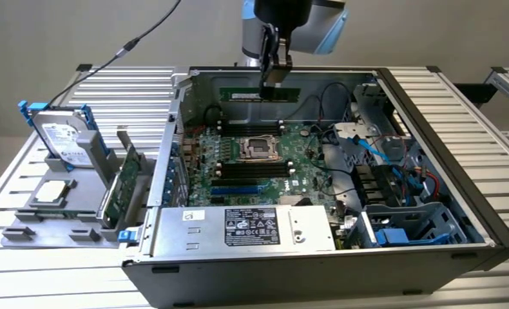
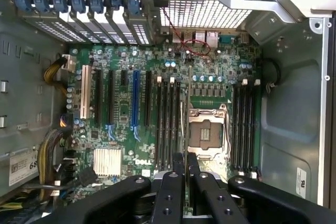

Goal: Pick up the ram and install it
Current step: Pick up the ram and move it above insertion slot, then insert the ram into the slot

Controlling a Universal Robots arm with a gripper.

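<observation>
My gripper [image 1: 276, 89] hangs over the open computer case [image 1: 486, 225], shut on the ram [image 1: 241, 94]. The ram is a narrow green stick held level above the far end of the motherboard [image 1: 237, 183]. In the wrist view the black fingers [image 2: 175, 187] pinch the ram [image 2: 187, 124], which shows edge-on as a thin line. It lies parallel to the black memory slots [image 2: 168, 119], between them and the CPU socket [image 2: 205, 132]. In the exterior view, slot banks [image 1: 252, 168] flank the socket [image 1: 259, 147] on both sides.
A grey rack [image 1: 57, 225] at the exterior view's left holds a silver hard drive [image 1: 66, 138] and a green expansion card [image 1: 121, 183]. Inside the case are the power supply [image 1: 246, 228], blue cables [image 1: 366, 141] and a drive cage [image 1: 409, 225]. Case walls surround the board.
</observation>
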